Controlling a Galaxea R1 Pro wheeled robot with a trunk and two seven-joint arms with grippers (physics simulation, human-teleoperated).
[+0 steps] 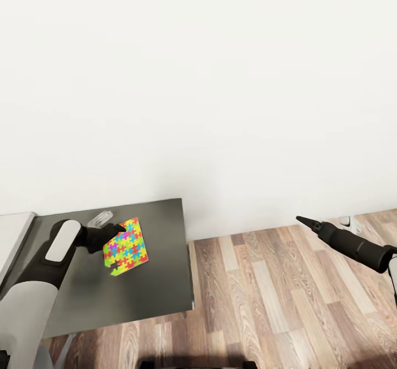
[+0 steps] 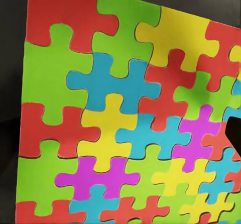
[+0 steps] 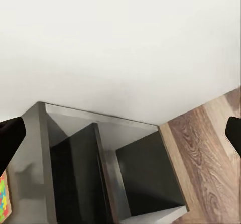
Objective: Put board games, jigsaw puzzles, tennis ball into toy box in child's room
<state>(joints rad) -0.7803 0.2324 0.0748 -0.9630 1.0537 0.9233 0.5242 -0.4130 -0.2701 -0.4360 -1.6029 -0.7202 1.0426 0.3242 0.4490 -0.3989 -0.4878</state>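
Note:
A jigsaw puzzle (image 1: pixel 127 249) of yellow, red, blue, green and pink pieces hangs tilted just above the dark grey section of the table (image 1: pixel 157 281), casting a shadow on it. My left gripper (image 1: pixel 117 230) is shut on the puzzle's upper left edge. In the left wrist view the jigsaw puzzle (image 2: pixel 115 118) is very close, with one dark fingertip (image 2: pixel 234 132) over its edge. My right gripper (image 1: pixel 301 220) hangs over the wood floor to the right of the table, open and holding nothing; its fingertips (image 3: pixel 10 133) stand wide apart in the right wrist view.
A small pale object (image 1: pixel 101 218) lies on the dark top behind the left gripper. The light grey table top (image 1: pixel 14 236) adjoins at the left. A white wall rises close behind. Wood-plank floor (image 1: pixel 286 297) spreads right of the table. The table's open shelf side (image 3: pixel 125 174) faces the right gripper.

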